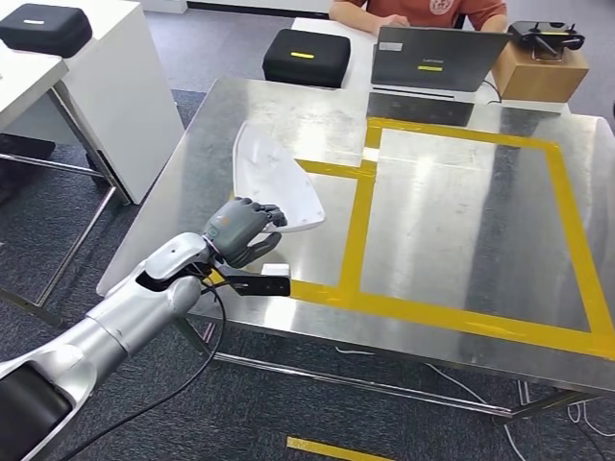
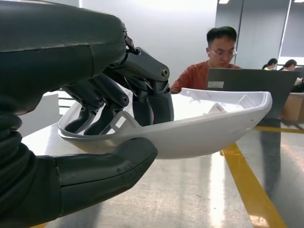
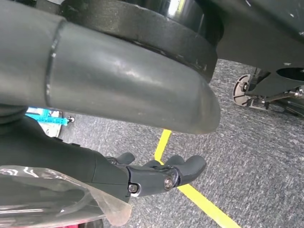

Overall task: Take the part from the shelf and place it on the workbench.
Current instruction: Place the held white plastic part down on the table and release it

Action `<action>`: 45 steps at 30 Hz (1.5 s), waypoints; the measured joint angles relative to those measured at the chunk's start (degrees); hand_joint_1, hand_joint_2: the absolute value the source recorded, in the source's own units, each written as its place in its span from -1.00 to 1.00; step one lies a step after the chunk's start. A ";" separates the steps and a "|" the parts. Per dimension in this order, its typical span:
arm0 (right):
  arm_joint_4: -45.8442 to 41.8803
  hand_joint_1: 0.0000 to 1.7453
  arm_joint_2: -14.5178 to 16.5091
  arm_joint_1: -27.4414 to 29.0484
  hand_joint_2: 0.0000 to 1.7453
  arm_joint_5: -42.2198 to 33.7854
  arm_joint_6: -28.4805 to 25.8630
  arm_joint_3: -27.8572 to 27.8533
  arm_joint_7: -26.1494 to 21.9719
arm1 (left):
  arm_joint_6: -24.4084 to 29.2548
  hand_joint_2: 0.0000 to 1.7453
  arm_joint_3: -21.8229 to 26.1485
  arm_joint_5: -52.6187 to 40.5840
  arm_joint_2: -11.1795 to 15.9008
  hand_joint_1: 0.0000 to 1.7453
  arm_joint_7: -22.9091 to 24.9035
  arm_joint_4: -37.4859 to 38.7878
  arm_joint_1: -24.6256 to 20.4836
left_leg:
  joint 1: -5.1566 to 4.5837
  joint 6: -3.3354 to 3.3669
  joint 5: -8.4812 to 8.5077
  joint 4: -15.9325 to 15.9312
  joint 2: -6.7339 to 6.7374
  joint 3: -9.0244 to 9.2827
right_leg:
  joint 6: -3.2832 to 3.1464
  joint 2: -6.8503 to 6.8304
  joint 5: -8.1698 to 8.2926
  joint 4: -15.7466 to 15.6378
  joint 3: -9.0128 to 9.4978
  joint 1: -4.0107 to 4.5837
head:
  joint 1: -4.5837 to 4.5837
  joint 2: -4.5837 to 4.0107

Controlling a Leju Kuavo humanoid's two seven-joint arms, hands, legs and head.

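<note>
White plastic, a curved shell part, is sitting in the left hand over the steel workbench, just ahead of the yellow tape. I judge the hand should be lowering it level before letting go.

From the left wrist, fingers are curling inside the part with the thumb underneath; whether it is touching the bench is unclear.

The right hand is hanging over grey carpet, holding nothing, fingers loosely apart.
</note>
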 joint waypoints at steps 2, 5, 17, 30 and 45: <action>0.00 -1.00 0.00 -0.02 -1.00 0.08 0.04 0.19 0.11 | -0.12 1.00 -0.38 -0.44 -0.01 1.00 -0.08 0.39 0.09 | 0.00 0.00 0.00 0.00 0.00 0.00 | 0.00 0.00 0.00 0.00 0.00 0.00 | 0.00 0.00; 0.00 -1.00 0.00 -0.08 -1.00 0.17 0.08 0.31 0.15 | -0.50 1.00 -1.03 -0.88 -0.02 1.00 -0.21 0.79 0.28 | 0.00 0.00 0.00 0.00 0.00 0.00 | 0.00 0.00 0.00 0.00 0.00 0.00 | -0.01 0.00; 0.00 -1.00 0.00 -0.26 -1.00 0.22 0.24 0.75 0.17 | -0.63 1.00 -3.25 -1.40 -0.02 1.00 -0.49 1.18 1.23 | 0.00 0.00 0.00 0.00 0.00 -0.01 | 0.00 0.00 0.00 0.00 0.00 0.00 | 0.00 0.00; 0.00 -1.00 0.00 -0.30 -1.00 0.22 0.39 0.79 0.20 | -0.91 1.00 -3.99 -1.05 0.00 1.00 -0.51 1.20 1.27 | 0.00 0.00 0.00 0.00 0.00 -0.01 | 0.00 0.00 0.00 0.00 0.00 0.00 | 0.00 0.00; 0.00 -1.00 0.00 -0.32 -1.00 0.15 0.42 0.80 0.26 | -1.71 1.00 -3.95 -0.08 -0.09 -1.00 0.29 1.25 1.36 | 0.00 0.00 0.00 0.00 0.00 -0.01 | 0.00 -0.01 0.00 0.00 0.00 0.00 | -0.01 0.00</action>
